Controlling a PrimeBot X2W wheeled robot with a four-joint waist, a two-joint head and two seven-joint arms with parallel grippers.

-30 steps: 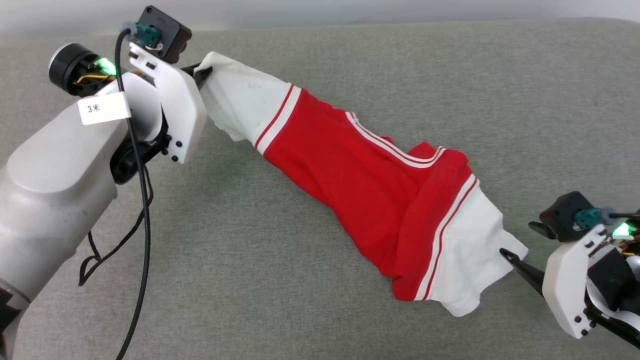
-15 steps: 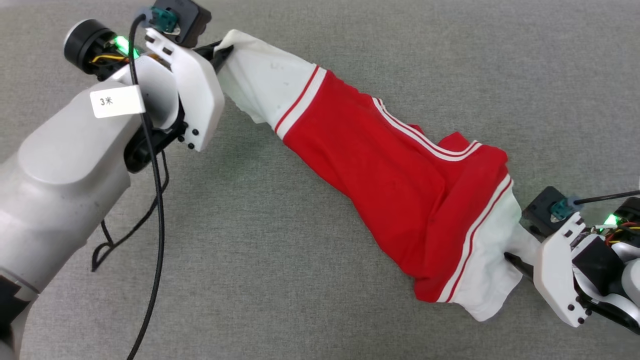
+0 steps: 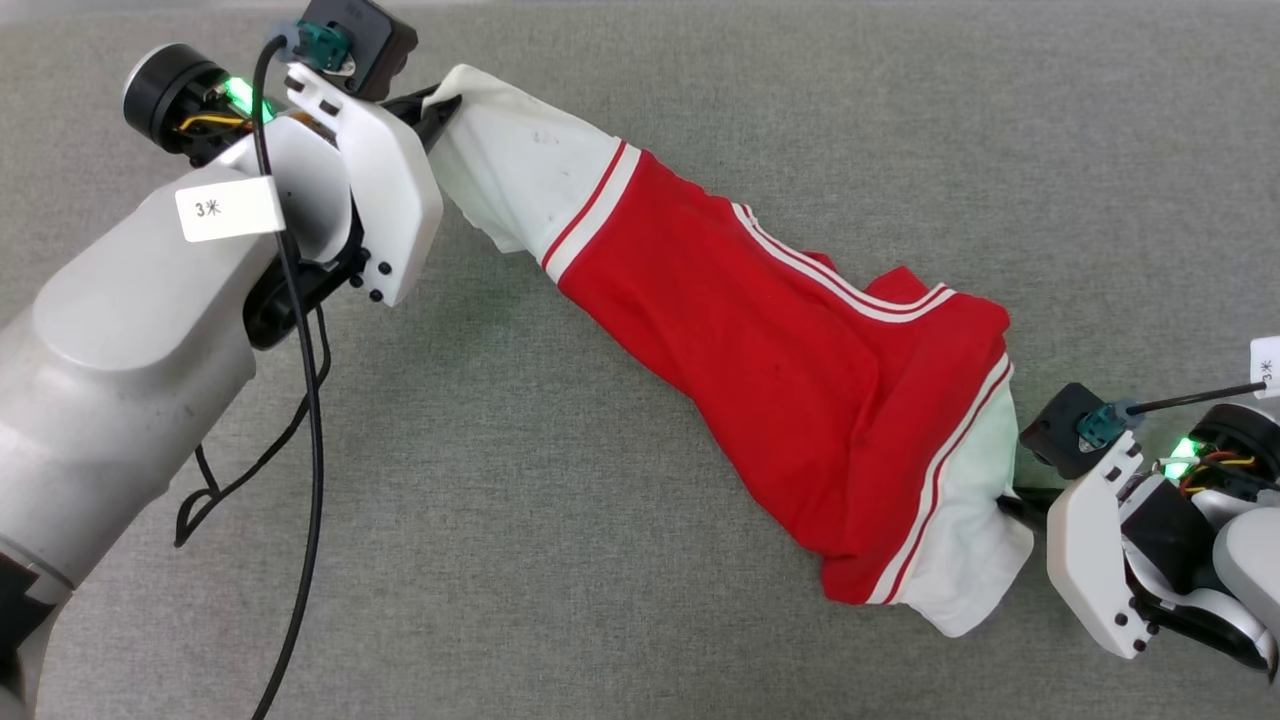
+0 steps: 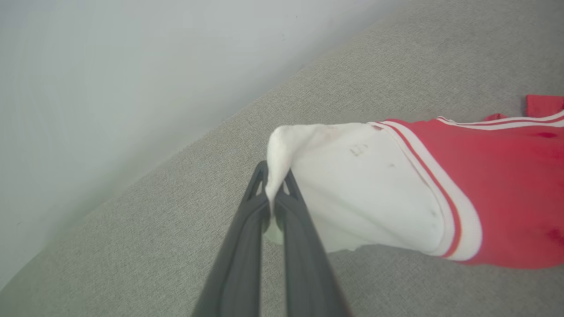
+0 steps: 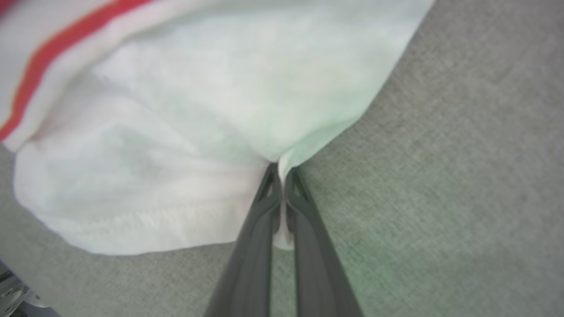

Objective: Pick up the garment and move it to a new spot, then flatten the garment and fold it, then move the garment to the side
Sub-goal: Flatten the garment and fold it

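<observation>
A black cable dangles at the left over the grey cushion. Near its far edge our left gripper pinches the jersey by one white sleeve. The jersey stretches diagonally to the near right, where our right gripper pinches the other sleeve.

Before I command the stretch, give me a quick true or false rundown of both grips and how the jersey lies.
1. The left gripper is shut on a white end of the garment. True.
2. The right gripper hangs open beside the garment. False: it is shut on the white panel at the other end.
3. The garment is spread flat with its number showing. False: it is bunched into a long roll between the two grippers, and no number shows.
4. A grey fabric surface lies under the garment. True.
</observation>
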